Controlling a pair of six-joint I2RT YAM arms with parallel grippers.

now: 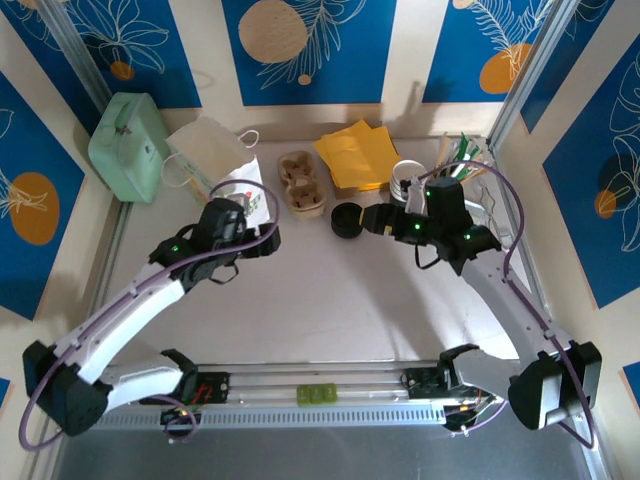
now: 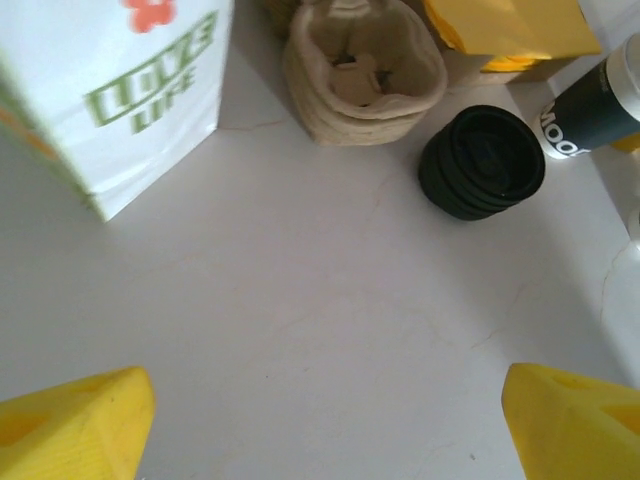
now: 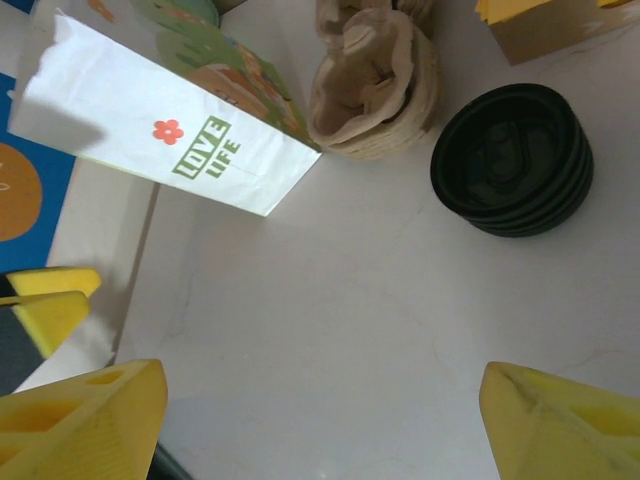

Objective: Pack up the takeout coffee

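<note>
A stack of black lids sits on the counter [image 2: 300, 300] ahead-right of the left tool [image 2: 325, 425]; we find it and the right tool [image 3: 322, 425] released, empty.

A staged café counter, judging by cash box [image 1: 127, 145], paper bag [image 1: 215, 160] and cup carrier [image 1: 302, 183].

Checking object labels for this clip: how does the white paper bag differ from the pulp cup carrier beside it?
The paper bag is white with green lettering and a red flower; the cup carrier is plain tan. The bag has flat sides and loop handles; the carrier has rounded wells. The bag is the bigger of the two. Both stand at the far side of the table.
</note>
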